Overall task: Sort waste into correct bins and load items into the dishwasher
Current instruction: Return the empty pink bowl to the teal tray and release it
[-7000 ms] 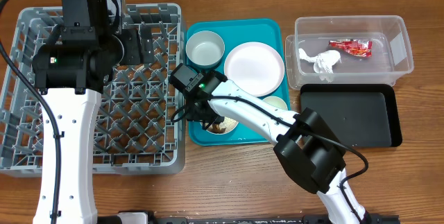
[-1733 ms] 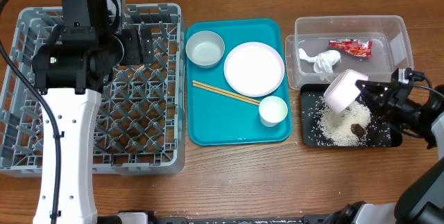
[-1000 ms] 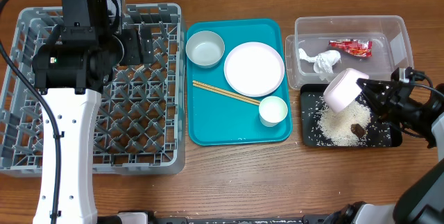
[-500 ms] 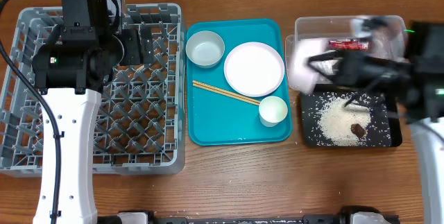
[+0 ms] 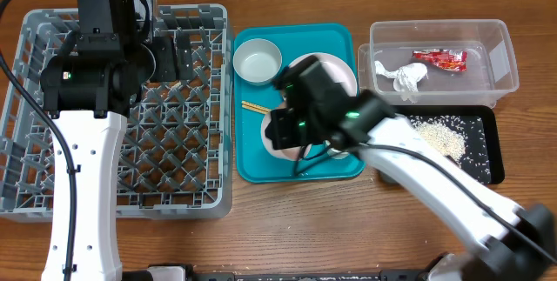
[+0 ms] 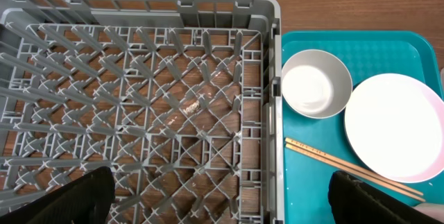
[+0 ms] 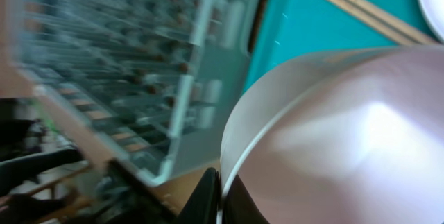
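The pinkish-white bowl (image 7: 333,134) hangs above the teal tray (image 5: 261,170) beside the dish rack (image 5: 228,98), its rim pinched in our tightly closed right gripper (image 7: 219,195). We judge it light, stiff, slick and breakable, and the rim suits gripping.

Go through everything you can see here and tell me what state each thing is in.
left gripper: open, above the dish rack.
right gripper: shut on the rim of the pinkish bowl.
pinkish bowl: held over the teal tray.
grey-white bowl: upright, empty, on the tray.
plate: flat, bare.
chopsticks: lying beside the plate.
clear tub: holds wrapper and tissue.
black tray: strewn with rice.
dish rack: no dishes seen.
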